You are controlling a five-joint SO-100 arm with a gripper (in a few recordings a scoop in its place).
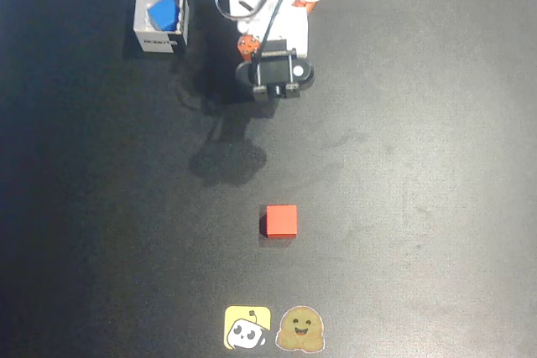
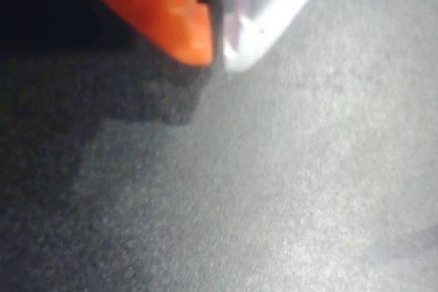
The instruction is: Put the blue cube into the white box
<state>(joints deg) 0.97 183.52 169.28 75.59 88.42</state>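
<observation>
Overhead view: the whole black worktop (image 1: 419, 165) is laid out from above, with the arm (image 1: 273, 39) at top centre, folded close over its own base.
White box: it stands in the upper left of the overhead frame (image 1: 160, 16), open top up, its dark label strip on the lower wall.
Blue cube: it sits inside the white box (image 1: 164, 12), tilted, resting toward the right wall, clear of the gripper.
Red cube: it lies on the worktop a little below the middle of the overhead frame (image 1: 280, 220), well apart from the box and from the arm.
Stickers: two lie side by side at the bottom edge of the overhead frame, a yellow square one (image 1: 247, 328) to the left and a brown smiling one (image 1: 300, 329) to the right.
Shadow: a dark blot of the arm's shadow (image 1: 228, 161) falls on the worktop between the arm and the red cube.
Wrist view: a blurred close look at grey, grainy worktop surface (image 2: 287, 189) with a darker shadow patch in the left half; neither cube nor the box appears here.
Gripper: at the top of the wrist view (image 2: 217, 49) an orange finger (image 2: 164, 5) and a white finger (image 2: 274, 5) meet tip to tip, so the jaws stand together with nothing between them and nothing touched.
Gripper from above: it hangs under the dark wrist camera housing (image 1: 273, 81), too hidden to judge there.
</observation>
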